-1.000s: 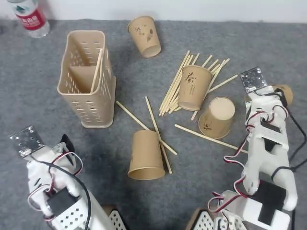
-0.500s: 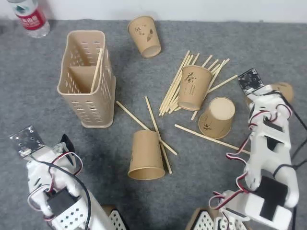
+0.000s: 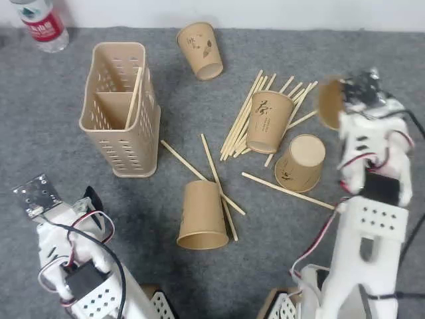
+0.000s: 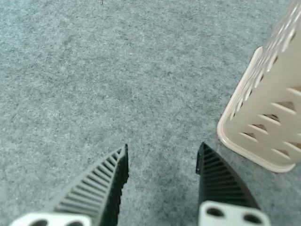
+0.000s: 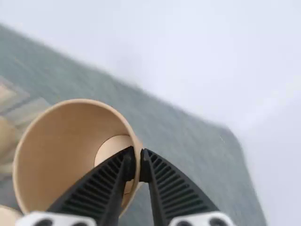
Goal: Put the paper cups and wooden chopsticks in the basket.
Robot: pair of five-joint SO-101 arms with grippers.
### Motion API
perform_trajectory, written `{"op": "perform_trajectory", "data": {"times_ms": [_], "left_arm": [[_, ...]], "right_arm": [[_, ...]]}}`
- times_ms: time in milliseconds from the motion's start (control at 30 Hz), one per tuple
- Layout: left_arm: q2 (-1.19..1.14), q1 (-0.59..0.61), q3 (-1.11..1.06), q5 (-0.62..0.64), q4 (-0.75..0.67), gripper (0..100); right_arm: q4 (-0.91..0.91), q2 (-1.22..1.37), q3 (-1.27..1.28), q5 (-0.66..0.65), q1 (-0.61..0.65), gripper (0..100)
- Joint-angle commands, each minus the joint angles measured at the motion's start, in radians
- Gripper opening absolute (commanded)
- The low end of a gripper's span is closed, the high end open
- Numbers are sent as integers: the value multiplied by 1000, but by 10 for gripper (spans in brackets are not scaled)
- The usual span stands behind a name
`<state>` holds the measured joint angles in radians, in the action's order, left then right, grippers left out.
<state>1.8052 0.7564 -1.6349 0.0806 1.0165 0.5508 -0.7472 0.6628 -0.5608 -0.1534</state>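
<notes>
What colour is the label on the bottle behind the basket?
The bottle label is red with white print; clearest in the high view.

From my seat, the high view shows me a clear plastic bottle (image 3: 41, 25) in the upper left corner of the frame, wrapped in a red label and cut off by the frame's top edge. I cannot tell whether it stands or lies. It rests on the table (image 3: 259, 266), which has a grey, felt-like covering with a short, fibrous nap and faint darker mottling. My left wrist view gives me that nap close up. Along the top edge of the high view runs a narrow strip of plain white wall (image 3: 299, 12), meeting the grey covering just behind the bottle. My right wrist view shows the same pale wall rising beyond the far edge of the grey surface.
</notes>
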Motion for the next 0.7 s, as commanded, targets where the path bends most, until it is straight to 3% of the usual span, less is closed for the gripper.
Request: {"op": "perform_trajectory", "data": {"times_ms": [0,300,467,667], "left_arm": [[17,-3,2,-14,-21,224],[17,-3,2,-14,-20,224],[17,-3,2,-14,-21,224],[17,-3,2,-14,-21,224]], "right_arm": [[255,-33,-298,68,189,7],[768,414,-1083,301,604,9],[829,634,-1393,307,742,8],[774,782,-1614,307,814,7]]}}
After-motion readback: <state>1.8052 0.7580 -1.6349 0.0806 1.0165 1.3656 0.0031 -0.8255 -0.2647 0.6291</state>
